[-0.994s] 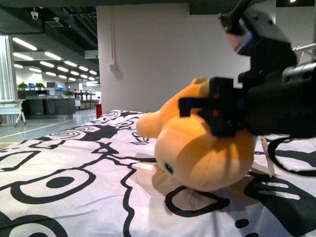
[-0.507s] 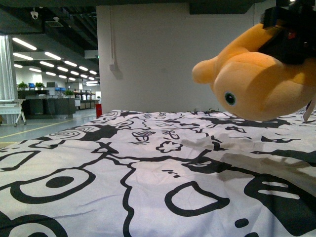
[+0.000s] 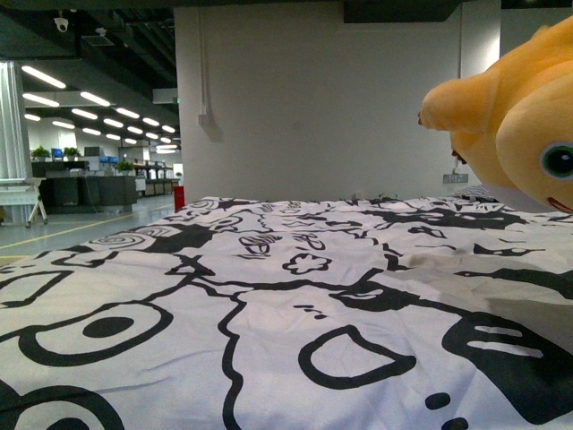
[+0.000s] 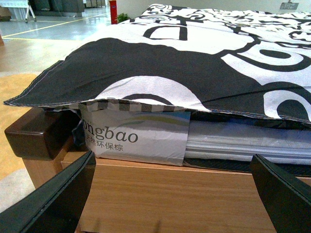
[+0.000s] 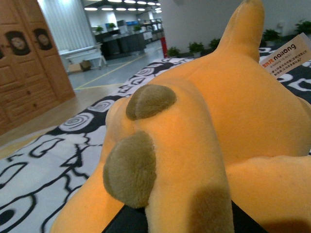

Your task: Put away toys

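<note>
We hold the orange plush toy (image 3: 512, 116) in our right jaws, mostly hidden beneath it, clear above the black-and-white sheeted bed (image 3: 269, 296), its white tag (image 5: 286, 57) on the far side of them. Our left jaws gape wide and empty, facing the bed's wooden edge just ahead.

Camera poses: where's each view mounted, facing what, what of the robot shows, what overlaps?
Front view: on the body, low, facing across the patterned sheet to a white wall; plush toy airborne at right; no arm shows.
Left wrist view: low beside the wooden bed frame, facing it and the sheet's edge; left gripper jaws wide apart, empty.
Right wrist view: above the sheet, filled by the plush toy; dark strip of right gripper beneath.
Shared: sheet in all three; toy in front and right wrist.
</note>
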`<state>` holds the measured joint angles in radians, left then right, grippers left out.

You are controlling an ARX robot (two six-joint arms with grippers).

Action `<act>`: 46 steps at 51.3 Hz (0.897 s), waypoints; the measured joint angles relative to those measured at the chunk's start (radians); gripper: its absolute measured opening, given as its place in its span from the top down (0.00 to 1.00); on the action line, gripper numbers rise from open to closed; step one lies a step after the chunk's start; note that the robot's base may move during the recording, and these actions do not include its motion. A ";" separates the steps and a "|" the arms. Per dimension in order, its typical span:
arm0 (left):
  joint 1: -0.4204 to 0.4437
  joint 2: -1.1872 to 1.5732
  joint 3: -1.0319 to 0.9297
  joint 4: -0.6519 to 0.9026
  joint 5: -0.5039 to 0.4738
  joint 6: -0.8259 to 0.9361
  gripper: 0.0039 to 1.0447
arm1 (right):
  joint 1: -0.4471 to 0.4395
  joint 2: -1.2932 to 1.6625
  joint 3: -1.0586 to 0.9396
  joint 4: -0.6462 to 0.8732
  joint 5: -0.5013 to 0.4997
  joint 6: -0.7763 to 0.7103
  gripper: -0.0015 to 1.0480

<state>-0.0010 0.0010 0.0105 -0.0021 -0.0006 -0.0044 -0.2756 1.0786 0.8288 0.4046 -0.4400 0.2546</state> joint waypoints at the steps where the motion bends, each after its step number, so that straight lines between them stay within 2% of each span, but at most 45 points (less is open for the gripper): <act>1: 0.000 0.000 0.000 0.000 0.000 0.000 0.05 | -0.003 -0.026 -0.021 0.000 -0.015 0.005 0.84; 6: 0.000 0.000 0.000 0.000 0.000 0.000 0.05 | -0.012 -0.142 -0.107 0.000 -0.071 0.022 0.84; 15: 0.000 0.000 0.000 0.000 0.000 0.000 0.05 | -0.024 -0.308 -0.247 -0.008 -0.079 0.035 0.84; 20: 0.000 0.000 0.000 0.000 0.000 0.000 0.05 | -0.018 -0.373 -0.310 -0.013 -0.046 0.026 0.84; 26: 0.000 0.000 0.000 0.000 0.000 0.000 0.05 | 0.023 -0.477 -0.398 -0.013 0.053 -0.032 0.84; 31: 0.000 0.000 0.000 0.000 0.000 0.000 0.05 | 0.042 -0.536 -0.449 -0.013 0.094 -0.043 0.84; 46: 0.000 0.000 0.000 0.000 0.000 0.000 0.05 | 0.057 -0.631 -0.535 -0.021 0.138 -0.056 0.84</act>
<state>-0.0010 0.0010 0.0105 -0.0021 -0.0006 -0.0044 -0.2188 0.4477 0.2939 0.3832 -0.3023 0.1989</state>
